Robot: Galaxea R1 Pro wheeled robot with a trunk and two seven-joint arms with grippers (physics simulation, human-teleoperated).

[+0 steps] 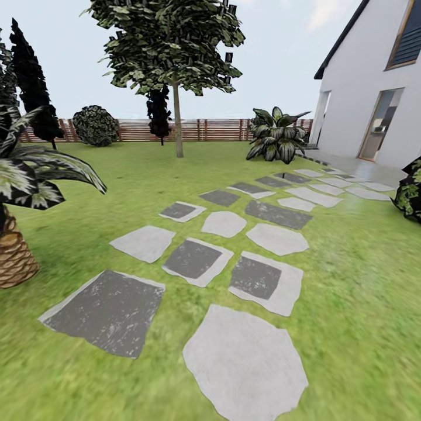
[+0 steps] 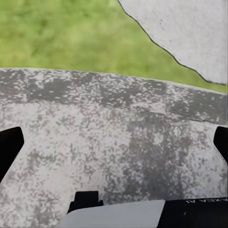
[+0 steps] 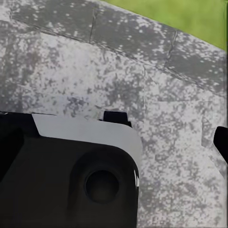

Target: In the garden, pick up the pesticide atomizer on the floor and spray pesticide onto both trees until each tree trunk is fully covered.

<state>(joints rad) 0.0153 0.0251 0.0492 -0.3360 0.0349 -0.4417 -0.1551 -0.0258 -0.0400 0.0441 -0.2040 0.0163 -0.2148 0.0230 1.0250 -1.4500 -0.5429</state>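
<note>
Head view: garden lawn [image 1: 356, 280] crossed by grey stepping stones [image 1: 245, 365] toward white house [image 1: 362, 111]; one tree [image 1: 169, 41] with slim bare trunk [image 1: 178, 120] stands far back by the slat fence [image 1: 216, 130]; atomizer not seen; palm-like plant [image 1: 23, 175] at left; left gripper [image 2: 114, 156] over mottled stone [image 2: 118, 137], jaws wide; right gripper [image 3: 221, 142] over stone, jaw state cannot tell.

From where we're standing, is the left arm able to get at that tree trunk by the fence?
Probably not. The tree trunk stands far across the lawn near the fence, beyond the stepping stones. The left wrist view looks down on speckled paving close beneath it. The base would likely have to drive closer first.
</note>
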